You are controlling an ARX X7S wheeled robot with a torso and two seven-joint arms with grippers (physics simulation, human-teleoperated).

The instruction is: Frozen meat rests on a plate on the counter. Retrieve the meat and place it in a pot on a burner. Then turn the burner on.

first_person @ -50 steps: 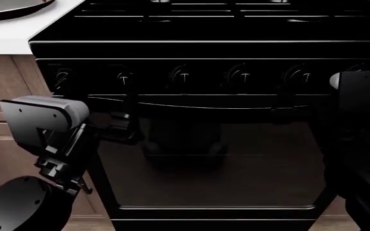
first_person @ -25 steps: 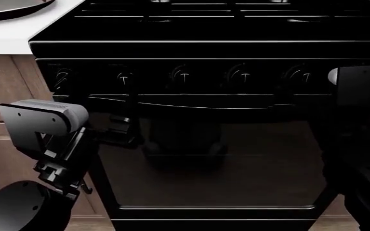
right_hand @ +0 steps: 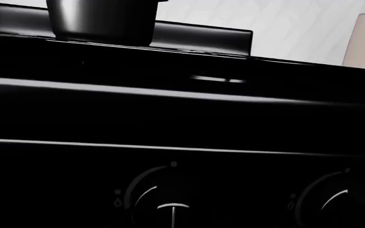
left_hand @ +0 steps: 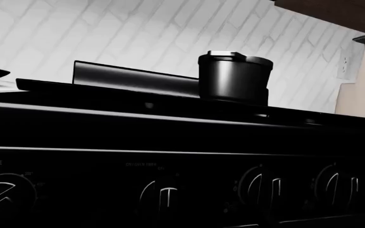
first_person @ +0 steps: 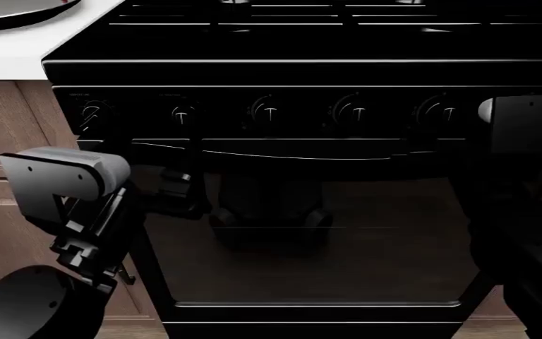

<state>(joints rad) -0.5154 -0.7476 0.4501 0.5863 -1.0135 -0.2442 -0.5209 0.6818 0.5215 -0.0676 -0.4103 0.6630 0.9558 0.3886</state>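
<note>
Both arms are seen low in front of the stove (first_person: pixel 299 212) in head view, the left below the knob row (first_person: pixel 269 111), the right reaching up to it. Left end effector (first_person: pixel 175 185) is dark against the oven door; whether open or closed can't be told. Right end effector isn't resolved in any view, only the arm body at the frame edge, so its state can't be told either. Nothing is seen held. The plate (first_person: pixel 12 13) is only partly in frame on the white tabletop (first_person: pixel 8 56), beside the stove; the meat isn't visible, presumably on the plate out of frame. The pot (left_hand: pixel 235 77) is seen on a rear burner in both wrist views. Risk, as judged: w/ arms this low, raising them toward the plate could clip the stove front edge or bump a knob, lighting a burner early. Approx. task progress: pickup not yet begun.
</note>
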